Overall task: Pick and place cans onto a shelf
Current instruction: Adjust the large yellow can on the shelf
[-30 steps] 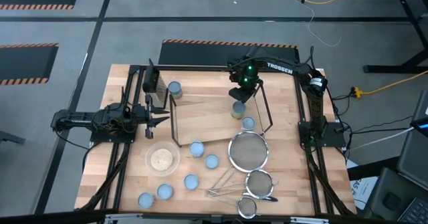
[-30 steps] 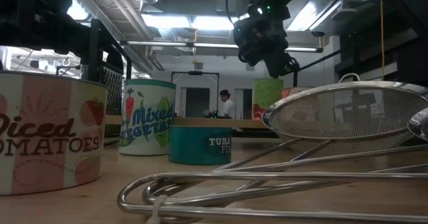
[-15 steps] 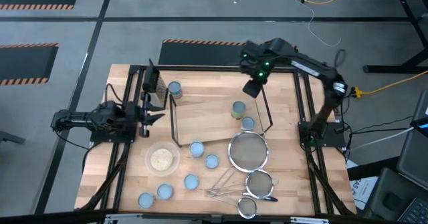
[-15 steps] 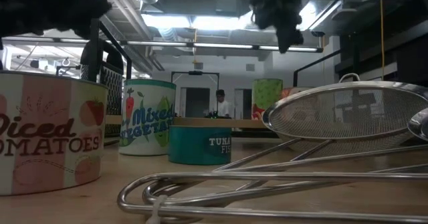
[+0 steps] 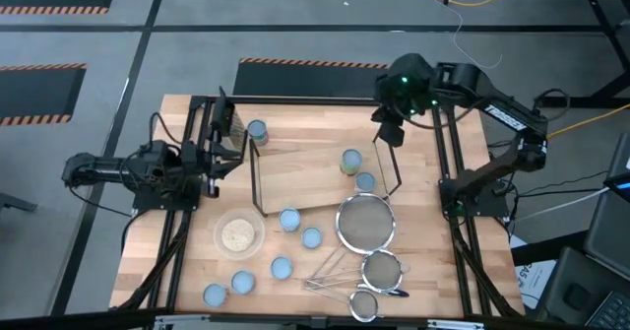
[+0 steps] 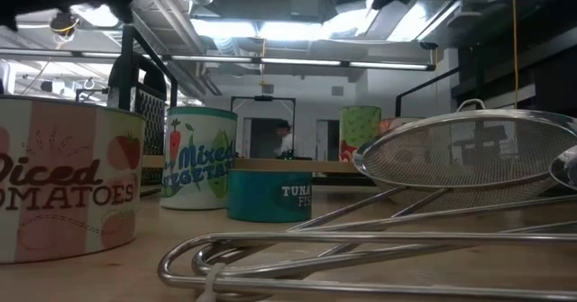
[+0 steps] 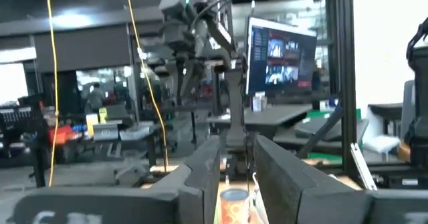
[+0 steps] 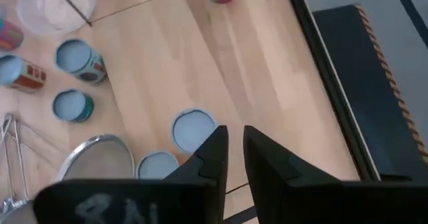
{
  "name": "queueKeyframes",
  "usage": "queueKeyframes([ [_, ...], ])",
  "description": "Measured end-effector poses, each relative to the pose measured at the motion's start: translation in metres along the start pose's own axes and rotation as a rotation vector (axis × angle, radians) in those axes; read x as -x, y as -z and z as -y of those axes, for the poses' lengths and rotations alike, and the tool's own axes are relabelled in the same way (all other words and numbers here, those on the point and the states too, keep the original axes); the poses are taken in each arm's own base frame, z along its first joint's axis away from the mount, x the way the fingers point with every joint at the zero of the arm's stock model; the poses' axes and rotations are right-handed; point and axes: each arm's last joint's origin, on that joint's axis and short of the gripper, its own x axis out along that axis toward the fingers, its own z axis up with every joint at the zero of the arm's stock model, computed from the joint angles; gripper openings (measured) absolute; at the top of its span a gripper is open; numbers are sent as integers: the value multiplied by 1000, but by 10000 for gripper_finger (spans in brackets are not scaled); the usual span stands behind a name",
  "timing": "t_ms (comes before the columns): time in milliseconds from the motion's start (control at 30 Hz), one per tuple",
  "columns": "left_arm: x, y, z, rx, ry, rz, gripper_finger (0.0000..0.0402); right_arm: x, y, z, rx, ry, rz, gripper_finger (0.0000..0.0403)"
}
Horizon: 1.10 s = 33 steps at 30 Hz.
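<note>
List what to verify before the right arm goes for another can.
1. Right gripper empty: ok, nothing between its fingers.
2. Green can upright on the shelf: ok.
3. Right gripper clear of the green can: ok, apart.
4. Neighbouring can on the shelf: cannot tell.
5. Next can upright and uncovered: ok.
6. Left gripper out of the way at the table's left: ok.

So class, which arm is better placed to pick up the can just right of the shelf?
Probably the right: its gripper hovers near that can, empty. The left gripper sits beyond the shelf.
</note>
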Motion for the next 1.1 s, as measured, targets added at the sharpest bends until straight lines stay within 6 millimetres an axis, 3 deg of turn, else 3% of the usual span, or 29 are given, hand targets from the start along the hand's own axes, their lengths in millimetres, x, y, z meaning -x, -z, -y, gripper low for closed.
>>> queueKeyframes([
  [233, -43, -12, 2, -14, 11, -126, 86, -35, 20, -18, 202, -161, -47, 53],
  [367, -66, -14, 3, -18, 15, -184, 86, -60, 30, -27, 245, -251, -61, 53],
  [567, -90, -10, 5, -21, 21, -245, 86, -88, 36, -30, 267, -253, 1, 53],
  [900, -102, 7, 7, -20, 26, -326, 86, -95, 30, -22, 198, -191, 46, 54],
  [1100, -103, 9, 7, -19, 27, -335, 86, -95, 22, -17, 202, -57, 112, 54],
])
